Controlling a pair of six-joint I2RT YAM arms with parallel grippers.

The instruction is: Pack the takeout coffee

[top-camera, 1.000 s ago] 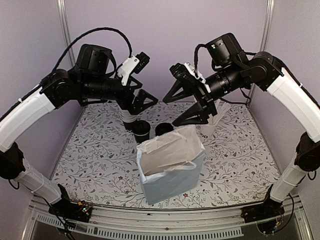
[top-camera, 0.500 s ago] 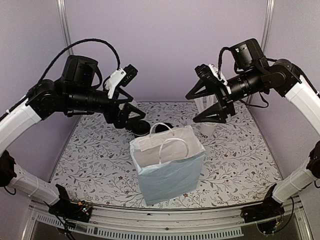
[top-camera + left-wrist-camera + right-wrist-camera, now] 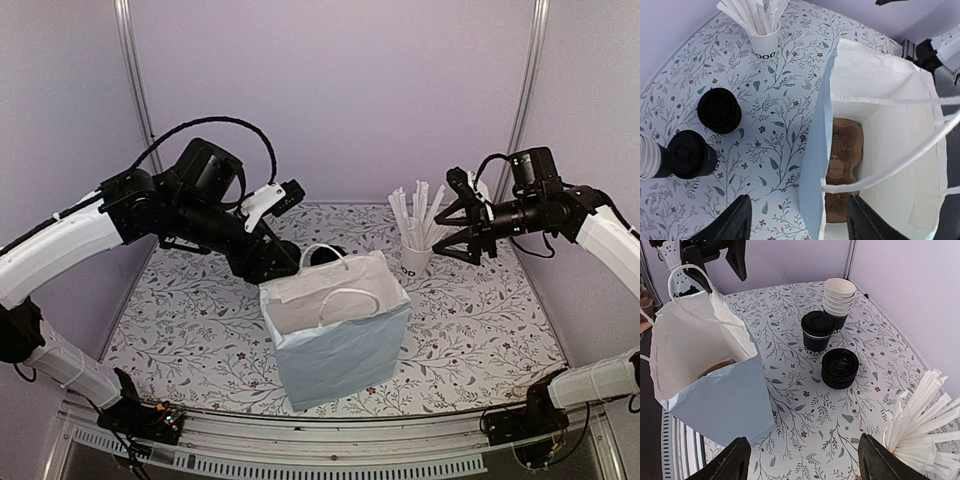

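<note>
The takeout coffee [image 3: 817,332], a black paper cup with a black lid, stands upright on the floral table behind the white paper bag [image 3: 340,330]. It also shows in the left wrist view [image 3: 690,154]; in the top view my left arm hides it. The bag stands open with a brown cardboard carrier [image 3: 842,165] at its bottom. My left gripper [image 3: 275,262] is open and empty above the bag's back left edge [image 3: 800,222], its jaws either side of the bag wall. My right gripper [image 3: 455,228] is open and empty, to the right of the straw cup [image 3: 807,462].
A stack of black lids [image 3: 840,367] lies beside the coffee. A nested stack of whitish-rimmed cups [image 3: 839,297] stands behind it. A white cup of paper-wrapped straws [image 3: 415,225] stands at the back right. The bag's handles [image 3: 900,160] stand up over its opening.
My left gripper has dropped toward the bag's back left corner. My right arm has pulled back to the right, past the straw cup. The bag has shifted slightly left.
</note>
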